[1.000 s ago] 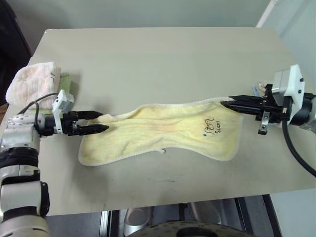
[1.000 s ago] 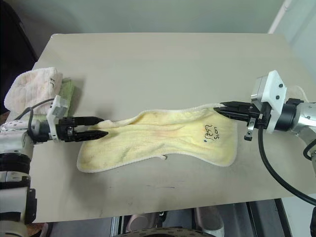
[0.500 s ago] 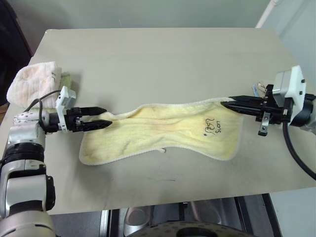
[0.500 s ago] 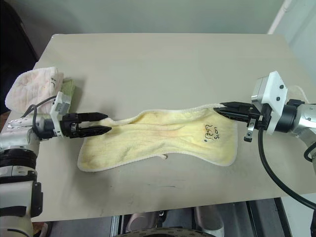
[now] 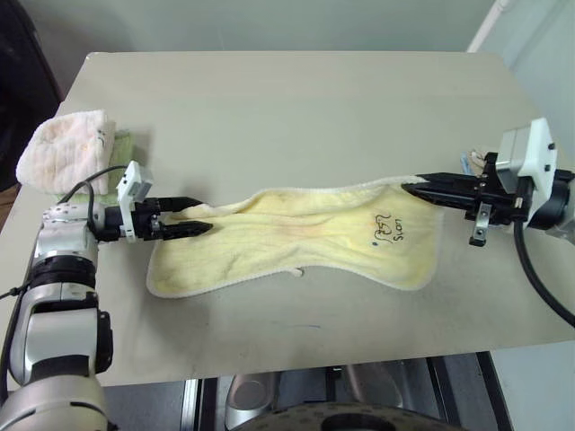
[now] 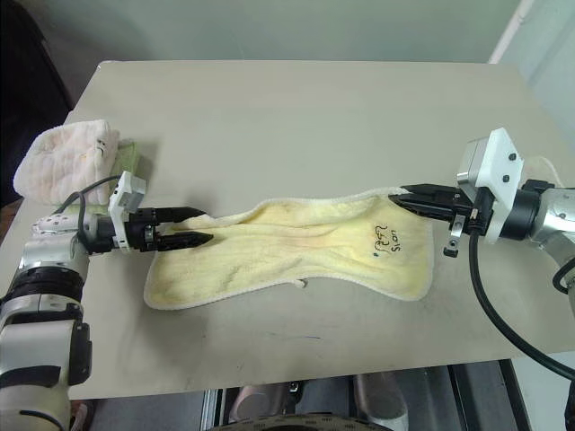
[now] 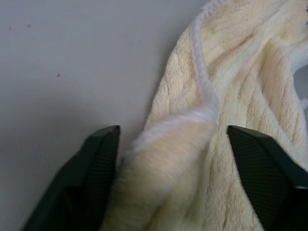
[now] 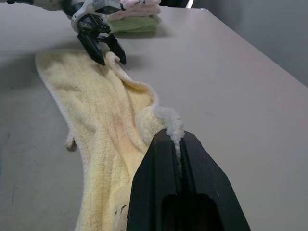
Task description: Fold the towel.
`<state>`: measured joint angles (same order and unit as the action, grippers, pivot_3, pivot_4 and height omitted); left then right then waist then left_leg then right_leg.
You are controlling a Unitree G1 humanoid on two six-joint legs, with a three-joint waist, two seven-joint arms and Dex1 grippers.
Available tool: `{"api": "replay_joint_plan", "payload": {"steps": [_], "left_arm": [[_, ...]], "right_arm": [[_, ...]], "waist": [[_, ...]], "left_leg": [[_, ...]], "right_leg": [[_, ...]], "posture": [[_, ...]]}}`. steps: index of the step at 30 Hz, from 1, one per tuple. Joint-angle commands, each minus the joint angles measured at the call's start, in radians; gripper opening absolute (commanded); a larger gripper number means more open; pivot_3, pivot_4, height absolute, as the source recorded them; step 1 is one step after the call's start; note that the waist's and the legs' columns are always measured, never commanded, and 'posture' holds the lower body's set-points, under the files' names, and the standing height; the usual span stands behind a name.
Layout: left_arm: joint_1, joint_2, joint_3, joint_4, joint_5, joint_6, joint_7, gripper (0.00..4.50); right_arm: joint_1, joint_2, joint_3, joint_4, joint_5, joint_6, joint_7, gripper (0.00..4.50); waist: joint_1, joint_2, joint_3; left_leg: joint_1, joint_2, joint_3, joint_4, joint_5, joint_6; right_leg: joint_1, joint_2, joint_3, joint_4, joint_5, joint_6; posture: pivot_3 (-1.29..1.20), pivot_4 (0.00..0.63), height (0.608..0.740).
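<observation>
Towel (image 5: 305, 238) lies stretched across the middle of the table (image 5: 287, 99), running from centre-left to centre-right of the head views, its handwritten marks near the right end. We have our right gripper (image 5: 415, 189) clenched on the far right corner, the whitish edge pinched between the closed fingers in the right wrist view. Our left gripper (image 6: 199, 227) sits at the far left corner with its fingers (image 7: 98, 159) parted on either side of a raised bump of cloth; they are not pressing on it yet, so we judge that corner ungrasped. The main risk, as we read it, is a thin catch on the left: if the fingers close on only the stitched edge, the corner could slip out once we lift, and the towel would hang from the right side alone. Pulling against the right hold before the left is secure could also drag the cloth out from between the fingers. A stack of folded towels (image 5: 67, 148) sits at the left edge of the frame, near our left arm, and a wide swing could knock it.
</observation>
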<state>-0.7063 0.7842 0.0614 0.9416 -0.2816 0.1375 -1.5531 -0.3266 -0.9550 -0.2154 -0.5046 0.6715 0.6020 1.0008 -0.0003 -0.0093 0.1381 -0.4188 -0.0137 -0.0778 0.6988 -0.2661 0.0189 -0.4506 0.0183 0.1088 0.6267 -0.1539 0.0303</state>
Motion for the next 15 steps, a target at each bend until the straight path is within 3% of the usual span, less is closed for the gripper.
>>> {"api": "replay_joint_plan", "payload": {"steps": [1, 8, 15], "left_arm": [[-0.03, 0.02, 0.017, -0.005, -0.03, 0.028, -0.061, 2.56], [0.002, 0.089, -0.023, -0.083, -0.115, 0.104, -0.061, 0.06], [0.129, 0.195, -0.049, -0.357, -0.227, 0.182, -0.061, 0.02]], "right_arm": [[-0.001, -0.008, -0.029, -0.024, 0.007, -0.009, -0.009, 0.0], [0.01, -0.01, -0.039, -0.027, 0.007, -0.012, -0.015, 0.0], [0.021, -0.021, -0.044, -0.007, -0.01, -0.031, -0.001, 0.0]], "waist": [[0.0, 0.0, 0.0], [0.0, 0.0, 0.0], [-0.002, 0.0, 0.0]], "left_leg": [[0.0, 0.0, 0.0, 0.0, 0.0, 0.0], [0.0, 0.0, 0.0, 0.0, 0.0, 0.0], [-0.001, 0.0, 0.0, 0.0, 0.0, 0.0]], "right_leg": [[0.0, 0.0, 0.0, 0.0, 0.0, 0.0], [0.0, 0.0, 0.0, 0.0, 0.0, 0.0], [-0.001, 0.0, 0.0, -0.001, 0.0, 0.0]], "posture": [[0.0, 0.15, 0.74], [0.0, 0.15, 0.74], [0.0, 0.15, 0.74]]}}
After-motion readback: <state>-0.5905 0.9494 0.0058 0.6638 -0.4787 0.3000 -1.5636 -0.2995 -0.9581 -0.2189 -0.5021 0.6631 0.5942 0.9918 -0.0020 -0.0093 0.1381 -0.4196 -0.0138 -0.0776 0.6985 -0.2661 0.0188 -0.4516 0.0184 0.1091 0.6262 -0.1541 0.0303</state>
